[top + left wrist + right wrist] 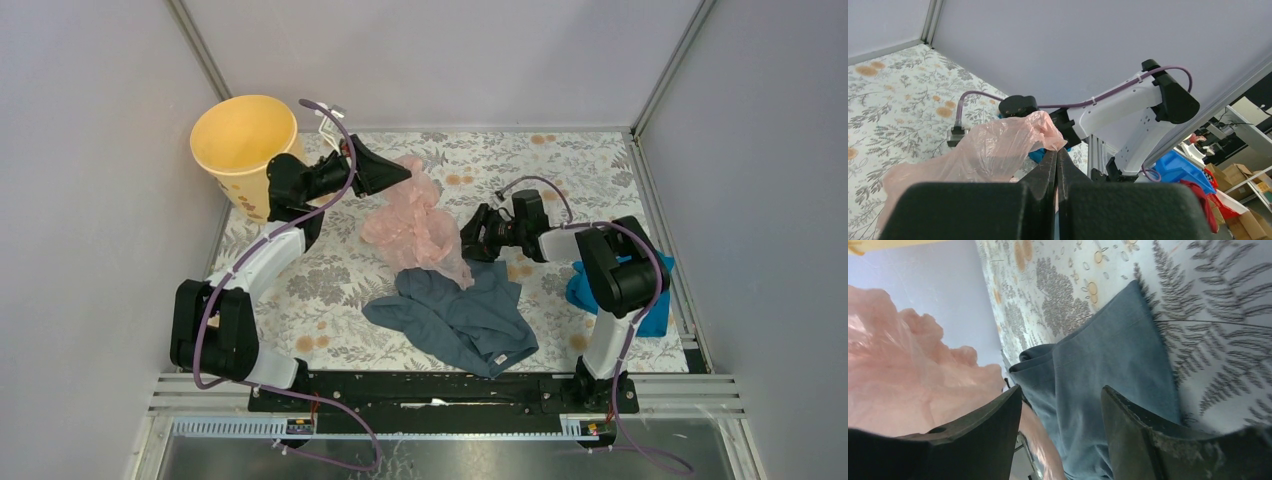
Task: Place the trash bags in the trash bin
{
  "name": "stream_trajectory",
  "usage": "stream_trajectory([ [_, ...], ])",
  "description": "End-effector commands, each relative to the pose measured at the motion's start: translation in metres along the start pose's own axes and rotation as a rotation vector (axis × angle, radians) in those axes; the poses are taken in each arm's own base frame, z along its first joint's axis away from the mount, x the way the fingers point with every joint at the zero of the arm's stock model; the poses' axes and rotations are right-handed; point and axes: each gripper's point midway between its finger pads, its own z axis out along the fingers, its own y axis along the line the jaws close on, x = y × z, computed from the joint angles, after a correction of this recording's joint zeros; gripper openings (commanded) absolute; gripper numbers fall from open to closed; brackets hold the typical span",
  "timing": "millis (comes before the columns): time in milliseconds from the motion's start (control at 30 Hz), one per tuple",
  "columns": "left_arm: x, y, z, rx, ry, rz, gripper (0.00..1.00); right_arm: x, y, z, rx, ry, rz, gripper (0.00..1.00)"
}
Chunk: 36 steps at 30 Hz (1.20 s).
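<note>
1. One trash bag (415, 225) of thin, pale-pink, wrinkled, shiny film hangs crumpled from the raised left gripper, over the middle of the bench (560, 165). Its top corner stretches up and to the left.
2. The left gripper (405, 172) is clamped on that top corner. In the left wrist view its two fingers (1048, 165) are pressed together, with pink film pinched at the tips and draping away to the left.
3. The right gripper (468, 240) sits low at the right side of the bag, pointing toward it. Its fingers are apart and nothing is caught between them. In the right wrist view one finger (993, 425) lies against the pink film, and grey-blue fabric shows through the gap.
4. One trash bin (243, 135) — a round, yellow-orange bucket — stands upright at the far-left corner of the bench, just behind the left arm's wrist. The bag is outside it, to its right.
5. One grey-blue garment (460, 315) lies spread on the bench just in front of the bag. The bag's lower edge overlaps the garment's upper edge.
6. One bright blue folded cloth (581, 290) lies at the right edge of the bench, mostly hidden behind the right arm's elbow.
7. Two arms reach in from the near edge of the bench, which has a grey floral cover; plain grey walls enclose it.
</note>
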Motion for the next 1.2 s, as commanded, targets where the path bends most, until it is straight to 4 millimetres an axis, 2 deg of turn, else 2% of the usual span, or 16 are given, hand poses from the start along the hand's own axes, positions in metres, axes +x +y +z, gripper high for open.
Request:
stream_trajectory([
  [0, -0.013, -0.032, -0.002, 0.1, -0.032, 0.094, 0.0, 0.011, 0.014, 0.005, -0.08, 0.028, 0.004, 0.67],
  [167, -0.013, -0.033, -0.003, 0.104, -0.035, 0.087, 0.0, 0.026, 0.025, 0.006, -0.145, 0.057, 0.033, 0.67],
  [433, -0.012, -0.026, -0.003, 0.064, -0.03, 0.092, 0.0, 0.044, 0.028, -0.016, -0.153, 0.053, 0.005, 0.73],
  [500, -0.012, -0.027, -0.003, 0.066, -0.029, 0.093, 0.0, 0.042, 0.028, -0.023, -0.154, 0.035, -0.001, 0.73],
  [667, -0.012, -0.028, -0.004, 0.058, -0.029, 0.1, 0.0, 0.022, 0.022, -0.045, -0.155, -0.047, -0.004, 0.76],
  [800, -0.013, -0.03, -0.004, 0.061, -0.03, 0.099, 0.0, 0.034, 0.031, -0.038, -0.159, -0.003, -0.059, 0.76],
  [900, -0.014, -0.031, -0.004, 0.064, -0.033, 0.106, 0.0, 0.047, 0.041, -0.031, -0.203, 0.031, -0.062, 0.72],
  [1000, -0.013, -0.03, -0.004, 0.062, -0.033, 0.103, 0.0, 0.055, 0.042, -0.026, -0.218, 0.034, -0.058, 0.69],
  [1167, -0.014, -0.031, -0.004, 0.065, -0.038, 0.103, 0.0, 0.069, 0.04, -0.018, -0.218, 0.06, -0.041, 0.69],
])
